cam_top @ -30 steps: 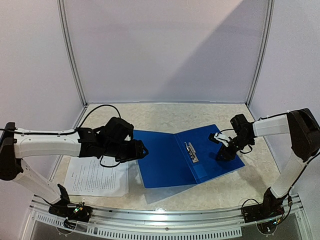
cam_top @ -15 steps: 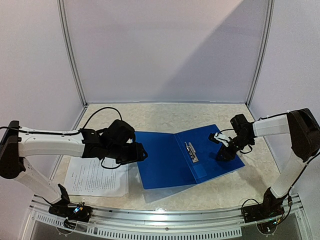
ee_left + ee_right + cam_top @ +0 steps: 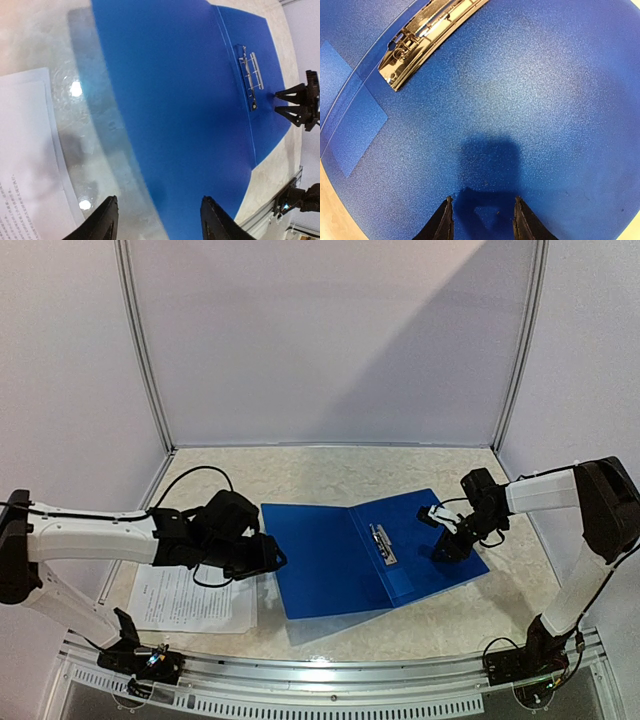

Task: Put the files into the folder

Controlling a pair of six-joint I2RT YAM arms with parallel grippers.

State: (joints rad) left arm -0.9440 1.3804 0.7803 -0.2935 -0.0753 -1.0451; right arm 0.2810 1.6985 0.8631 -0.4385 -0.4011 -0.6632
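The files (image 3: 190, 598) lie flat on the surface (image 3: 330, 475) at the near left, just beside the open folder (image 3: 330, 560) and not yet in it. Over the last second the left arm has moved a little toward the near left, but the left pincer is still at the outer edge of the folder's left cover, with that edge between its fingers. I judge this to be still work on the left cover. Its jaws have narrowed a little but stand apart and hold nothing. Farther right, the right pincer (image 3: 447, 545) has not moved. It is low over the folder's right half, just past the metal clip (image 3: 382, 544), with its jaws apart and empty. Whether its tips press the cover, I cannot tell.
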